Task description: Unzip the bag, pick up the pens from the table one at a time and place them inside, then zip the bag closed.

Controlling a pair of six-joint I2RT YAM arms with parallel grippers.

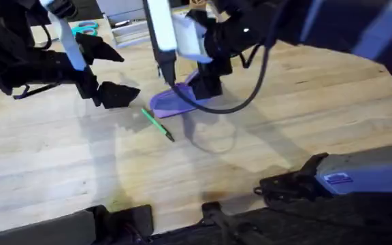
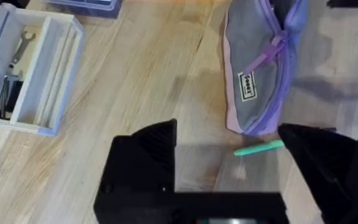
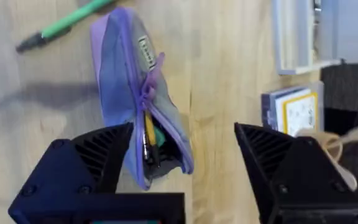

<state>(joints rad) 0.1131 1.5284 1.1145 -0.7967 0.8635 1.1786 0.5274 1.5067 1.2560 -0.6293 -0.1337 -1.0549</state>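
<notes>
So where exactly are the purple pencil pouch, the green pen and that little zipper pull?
purple pencil pouch (image 2: pixel 253 81), left wrist view, on its grey side panel.
green pen (image 1: pixel 156 124), overhead view, on the middle of its barrel.
zipper pull (image 3: pixel 152 78), right wrist view, on the purple tab beside the open end.

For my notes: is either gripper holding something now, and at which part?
Nothing is held. The left gripper and right gripper are both open; the green pen lies on the table beside the bag.

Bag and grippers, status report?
Both grippers open, left gripper, right gripper. Bag partly unzipped, pens inside. Green pen on table, unobstructed.
</notes>
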